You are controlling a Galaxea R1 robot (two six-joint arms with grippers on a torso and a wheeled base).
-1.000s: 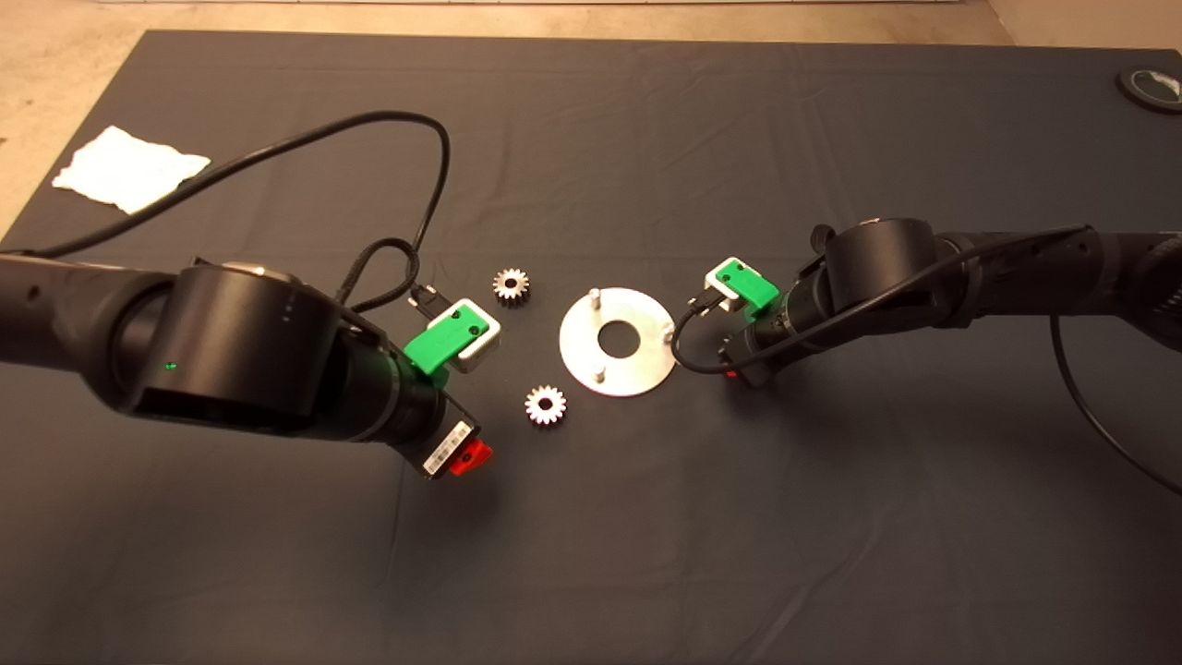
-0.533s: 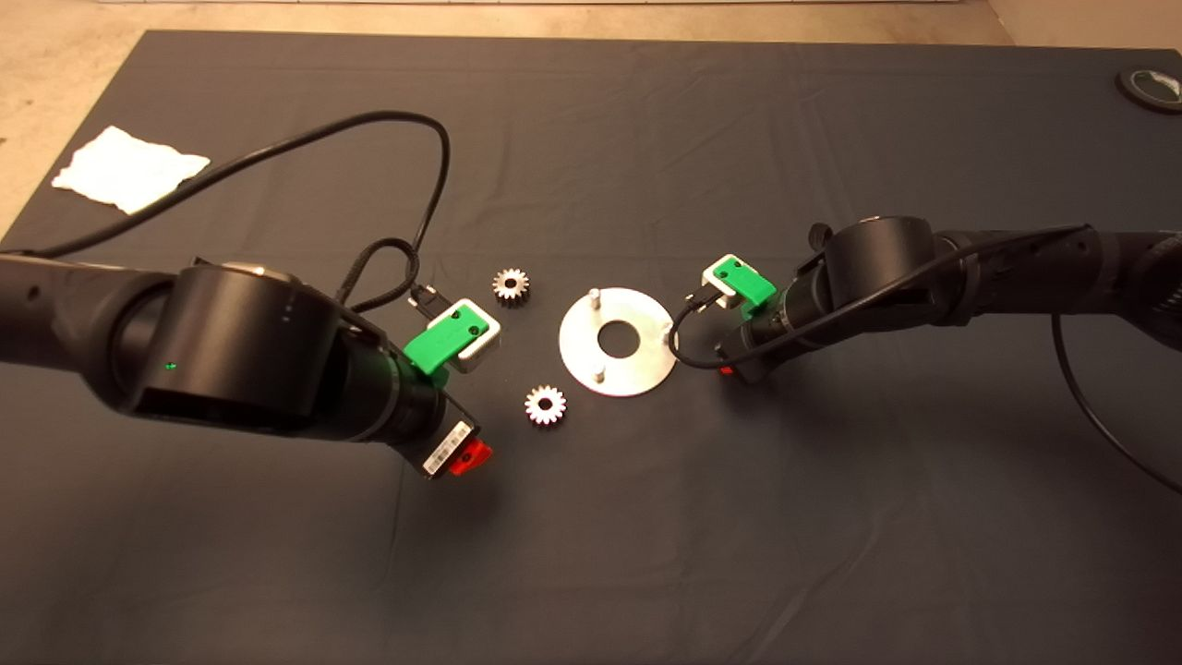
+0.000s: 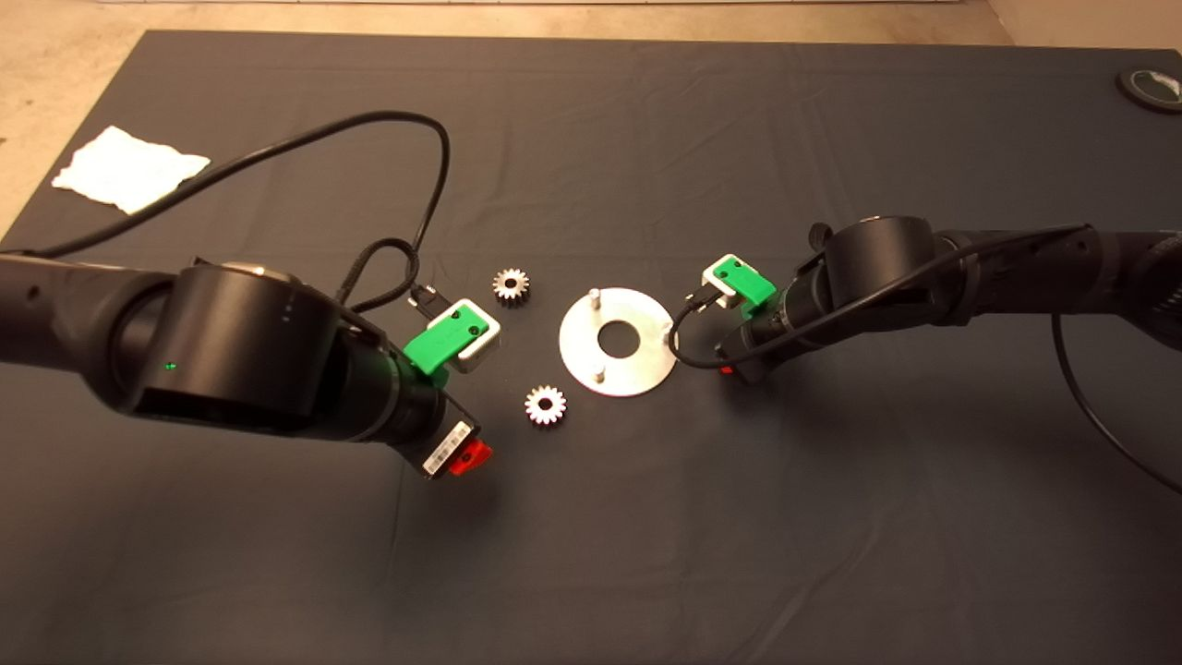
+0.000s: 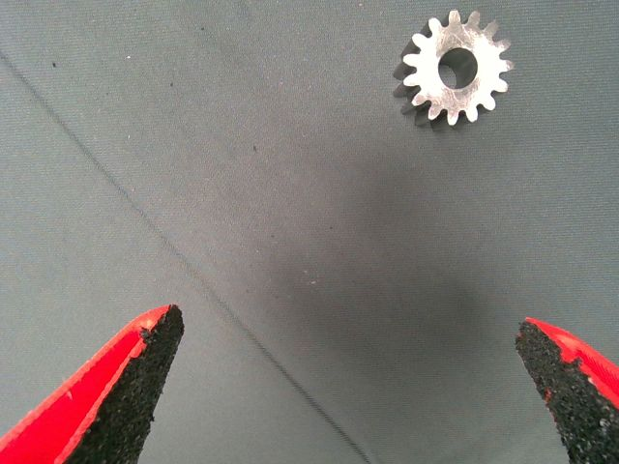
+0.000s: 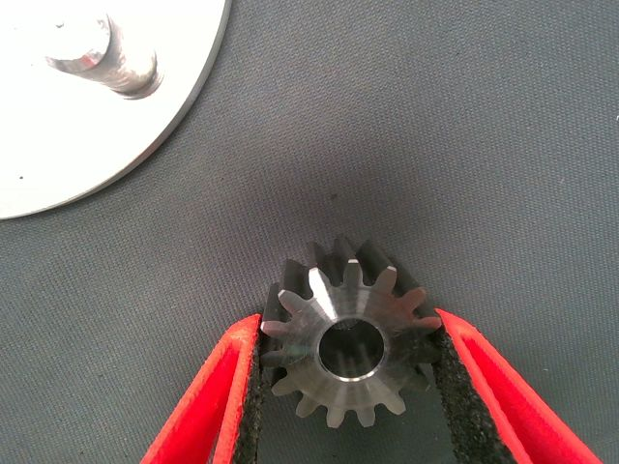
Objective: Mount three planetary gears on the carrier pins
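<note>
The silver disc [image 3: 637,369] lies mid-mat with three upright carrier pins, one at its far edge [image 3: 596,296] and one at its near edge [image 3: 600,373]. Two planetary gears lie flat left of it, one farther [image 3: 511,284] and one nearer [image 3: 545,405]. My left gripper [image 3: 473,455] hangs open above bare mat beside the nearer gear [image 4: 453,70]. My right gripper [image 3: 729,369] is just right of the disc, shut on a third, darker gear [image 5: 338,319]. That gear sits near the disc rim [image 5: 58,164] and a pin [image 5: 106,53].
A white cloth [image 3: 129,168] lies at the mat's far left corner. A dark round object [image 3: 1150,88] sits at the far right edge. A black cable [image 3: 406,185] loops above the mat behind the left arm.
The right gripper, with its gear, shifted slightly toward the disc a second ago and has since held still. The left arm and the loose gears have not moved.
</note>
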